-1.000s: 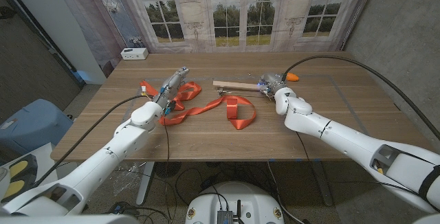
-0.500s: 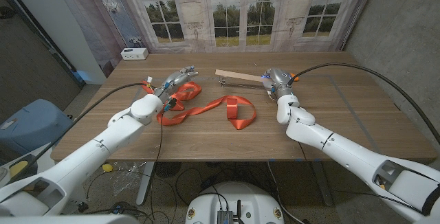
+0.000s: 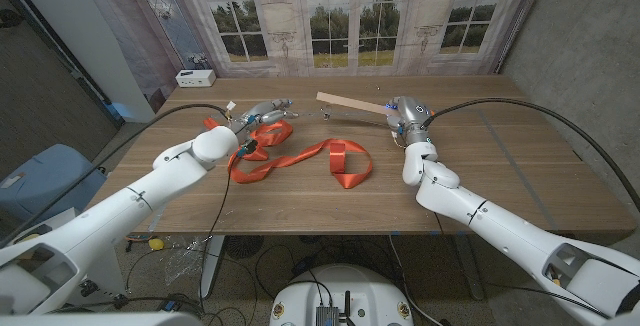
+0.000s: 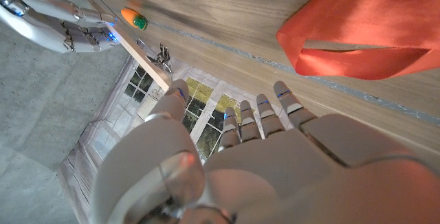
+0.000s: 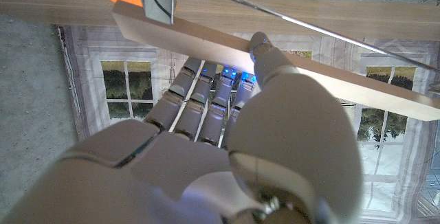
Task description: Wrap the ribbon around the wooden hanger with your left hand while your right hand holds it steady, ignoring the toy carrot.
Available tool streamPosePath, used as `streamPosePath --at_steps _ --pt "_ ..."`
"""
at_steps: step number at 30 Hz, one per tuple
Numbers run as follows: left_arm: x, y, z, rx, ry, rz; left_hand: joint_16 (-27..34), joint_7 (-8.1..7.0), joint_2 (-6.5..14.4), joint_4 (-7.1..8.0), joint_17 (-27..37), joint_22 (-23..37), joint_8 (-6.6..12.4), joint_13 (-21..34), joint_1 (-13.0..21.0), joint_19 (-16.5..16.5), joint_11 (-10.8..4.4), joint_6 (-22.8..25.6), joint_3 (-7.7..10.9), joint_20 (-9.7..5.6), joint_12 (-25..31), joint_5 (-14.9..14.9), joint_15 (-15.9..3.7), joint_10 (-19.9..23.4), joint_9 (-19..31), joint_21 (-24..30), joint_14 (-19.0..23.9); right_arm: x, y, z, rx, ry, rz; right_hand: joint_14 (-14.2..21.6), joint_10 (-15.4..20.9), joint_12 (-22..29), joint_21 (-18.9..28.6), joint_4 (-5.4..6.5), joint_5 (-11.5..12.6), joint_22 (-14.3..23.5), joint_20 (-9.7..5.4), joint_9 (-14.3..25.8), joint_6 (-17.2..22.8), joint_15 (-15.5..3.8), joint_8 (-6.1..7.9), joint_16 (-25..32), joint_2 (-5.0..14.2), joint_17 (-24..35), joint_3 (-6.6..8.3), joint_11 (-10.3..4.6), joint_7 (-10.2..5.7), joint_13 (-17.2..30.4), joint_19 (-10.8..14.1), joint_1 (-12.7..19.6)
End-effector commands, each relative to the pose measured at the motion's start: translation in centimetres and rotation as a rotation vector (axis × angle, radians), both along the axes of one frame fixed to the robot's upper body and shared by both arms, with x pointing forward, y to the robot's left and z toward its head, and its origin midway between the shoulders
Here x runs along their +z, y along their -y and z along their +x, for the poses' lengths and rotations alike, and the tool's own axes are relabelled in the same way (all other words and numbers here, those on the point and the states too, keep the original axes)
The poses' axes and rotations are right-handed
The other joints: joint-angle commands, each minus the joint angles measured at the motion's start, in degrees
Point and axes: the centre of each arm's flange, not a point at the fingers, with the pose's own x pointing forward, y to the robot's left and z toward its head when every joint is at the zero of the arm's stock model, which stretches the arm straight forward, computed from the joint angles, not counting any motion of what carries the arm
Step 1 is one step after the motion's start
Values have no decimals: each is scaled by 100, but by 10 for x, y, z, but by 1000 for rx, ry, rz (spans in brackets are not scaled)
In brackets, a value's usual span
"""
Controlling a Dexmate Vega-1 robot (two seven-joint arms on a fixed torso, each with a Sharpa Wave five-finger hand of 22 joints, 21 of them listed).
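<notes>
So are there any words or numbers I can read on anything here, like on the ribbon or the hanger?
No readable text anywhere.
Orange ribbon: plain, no writing.
Wooden hanger: bare wood, no label visible.
Small white box at the table's far corner: any markings are too small to read.

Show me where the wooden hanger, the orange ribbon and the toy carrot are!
wooden hanger [image 3: 350,103]: head view, middle of its wooden bar.
ribbon [image 3: 347,163]: head view, on the loop nearest the table's middle.
toy carrot [image 4: 130,18]: left wrist view, its orange body.
</notes>
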Motion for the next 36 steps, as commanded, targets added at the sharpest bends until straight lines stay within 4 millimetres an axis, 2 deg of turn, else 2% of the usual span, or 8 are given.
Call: streamPosePath --at_steps 1,4,10,15,25,36 --pt "5 20 -9 4 8 115 44 -32 -304 55 20 37 -48 18 -92 63 -22 64 -189 21 -3 -34 -15 62 24 -25 202 -1 8 -9 -17 29 21 45 377 98 23 55 22 20 -15 198 781 -812 55 -23 133 29 36 -57 45 30 22 83" --pt "4 29 -13 9 10 134 48 -5 -429 104 27 49 -86 25 -173 133 12 21 -312 185 -19 -19 13 75 28 -20 283 -2 11 -10 -16 32 20 46 377 102 27 57 21 22 -15 197 785 -813 59 -26 129 37 30 -57 42 35 24 81" --pt "5 43 -21 8 27 160 51 9 -489 140 33 60 -98 32 -229 180 35 7 -390 325 -12 -7 47 131 31 -15 344 -2 19 -14 -4 47 23 59 385 113 36 61 23 24 -16 194 780 -817 63 -45 126 35 33 -61 37 46 28 77" --pt "7 48 -28 1 26 183 32 -15 -493 143 34 65 -98 37 -216 162 7 18 -413 337 -19 9 42 142 33 -35 338 -1 23 -18 4 70 29 61 389 121 42 62 25 26 -16 193 779 -825 68 -56 131 42 36 -76 42 54 30 80" --pt "11 64 -42 2 25 272 4 -13 -315 87 36 69 -102 43 36 156 -3 -1 -319 365 -35 36 29 170 34 -69 332 -4 33 -29 17 94 47 72 383 124 54 60 24 29 -18 189 775 -827 75 -63 130 66 29 -70 37 58 31 87" --pt "13 82 -58 33 55 380 58 -63 -481 91 43 70 -117 57 24 204 -19 -28 -442 355 5 16 -46 330 34 -85 544 -14 44 -46 8 103 63 88 384 127 66 61 24 32 -18 185 777 -827 86 -83 131 83 28 -66 47 57 27 92"
